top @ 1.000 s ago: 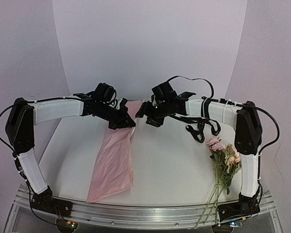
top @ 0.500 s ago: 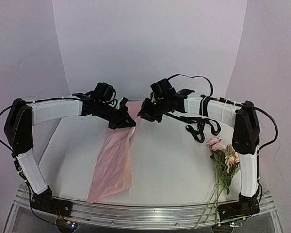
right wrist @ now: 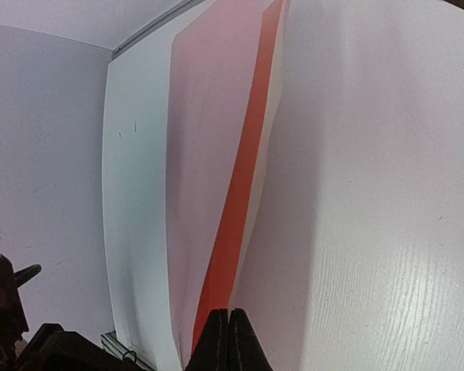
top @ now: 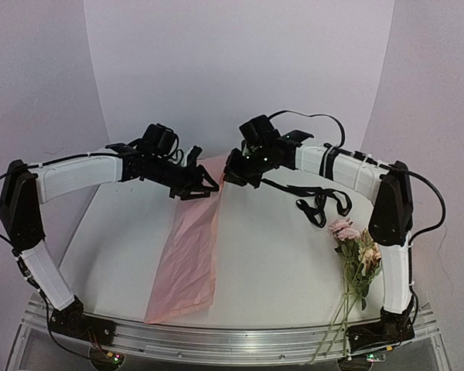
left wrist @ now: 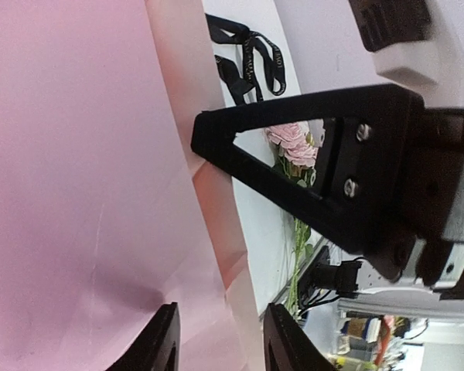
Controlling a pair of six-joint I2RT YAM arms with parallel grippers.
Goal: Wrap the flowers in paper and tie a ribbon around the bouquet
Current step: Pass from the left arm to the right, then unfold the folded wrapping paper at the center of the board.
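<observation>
Judging the step as opening out the folded paper [top: 189,255], lying as a long strip from 12 o'clock down toward 7 o'clock on the table [top: 278,263] with its far end lifted; pinching that far edge in the right gripper [top: 230,174], fingertips [right wrist: 228,340] pressed together on the sheet; holding the left gripper [top: 205,182] just beside it toward 9 o'clock with jaws part way apart (seeming to straddle the folded edge in the wrist view, not clamping it). Doing this well, probably: catching one layer only, drawing it toward 3 o'clock low and slowly, stopping short of the ribbon [top: 321,202] at 2 o'clock and the flowers [top: 359,255] at 4 o'clock. Not managing to count the layers caught in the right pinch, nor to confirm contact between the left fingers [left wrist: 166,340] and the paper; losing the lifted end behind both grippers in the top view; failing to read the ribbon's lettering
</observation>
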